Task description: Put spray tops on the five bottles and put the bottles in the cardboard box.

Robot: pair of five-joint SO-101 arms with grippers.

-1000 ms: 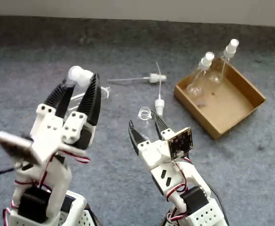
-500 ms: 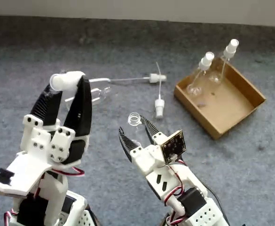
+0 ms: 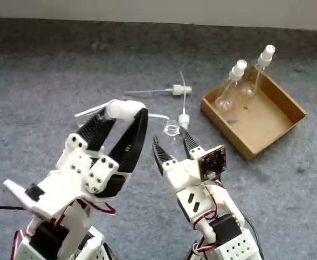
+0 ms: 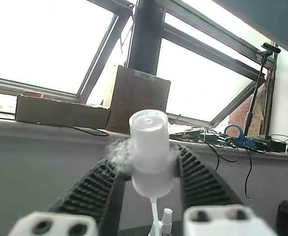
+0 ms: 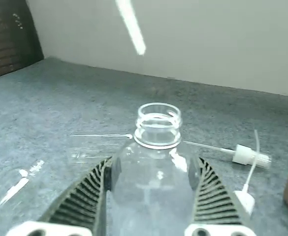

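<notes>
High view: a spray top (image 3: 124,108) is pinched by the left gripper (image 3: 127,111). An uncapped bottle (image 3: 172,129) is clamped upright by the right gripper (image 3: 172,138). Two capped bottles (image 3: 234,78) are stood in the cardboard box (image 3: 223,130), and two loose spray tops (image 3: 178,89) are laid on the carpet (image 3: 50,65). Left wrist view: the dip tube is directed back between the fingers (image 4: 102,184). Right wrist view: the open neck is pointed away from the jaws.
</notes>
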